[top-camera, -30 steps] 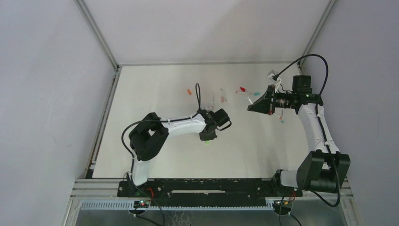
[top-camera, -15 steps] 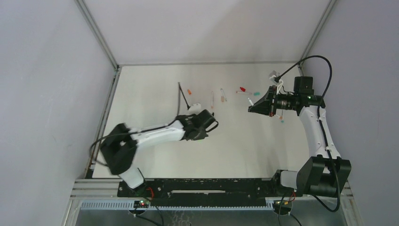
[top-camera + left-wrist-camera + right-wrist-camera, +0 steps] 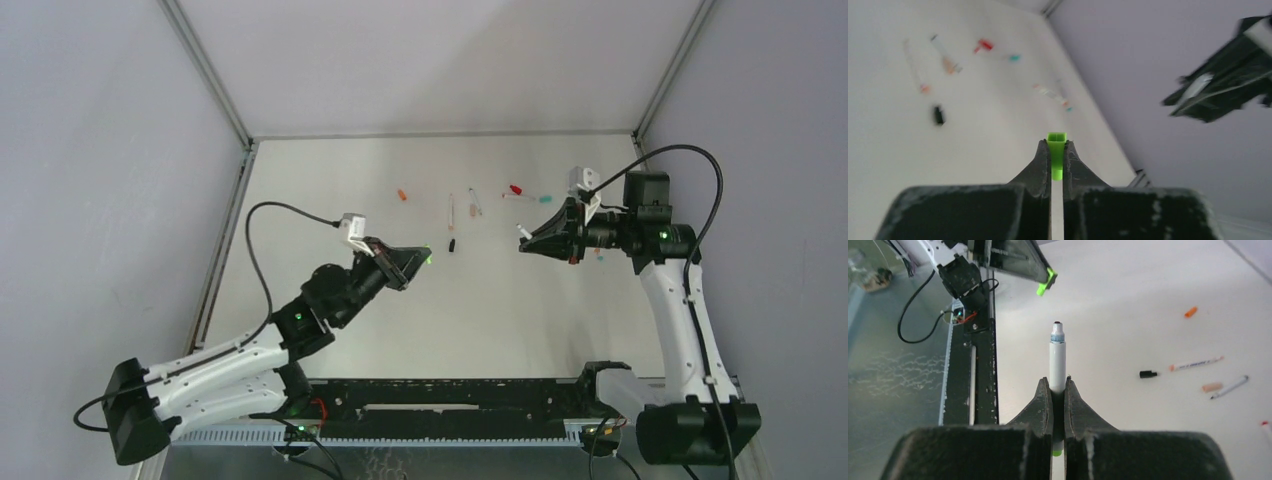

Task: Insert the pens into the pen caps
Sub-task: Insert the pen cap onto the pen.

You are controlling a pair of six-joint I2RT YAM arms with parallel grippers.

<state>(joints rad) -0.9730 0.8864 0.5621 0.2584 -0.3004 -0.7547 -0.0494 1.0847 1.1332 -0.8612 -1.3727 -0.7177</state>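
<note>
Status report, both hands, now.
Left hand shut on green cap. Right hand shut on pen, tip bare. Pen and cap apart, nothing between.

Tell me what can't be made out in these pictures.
- Left wrist view: the green cap sits at the left fingertips, which hide the sides they grip.
- Right wrist view: the right gripper covers the back half of the pen.
- Left wrist view: the loose pens on the table are blurred, so only their colours show.
- Top view: the caps are too small to tell which end is open.
</note>
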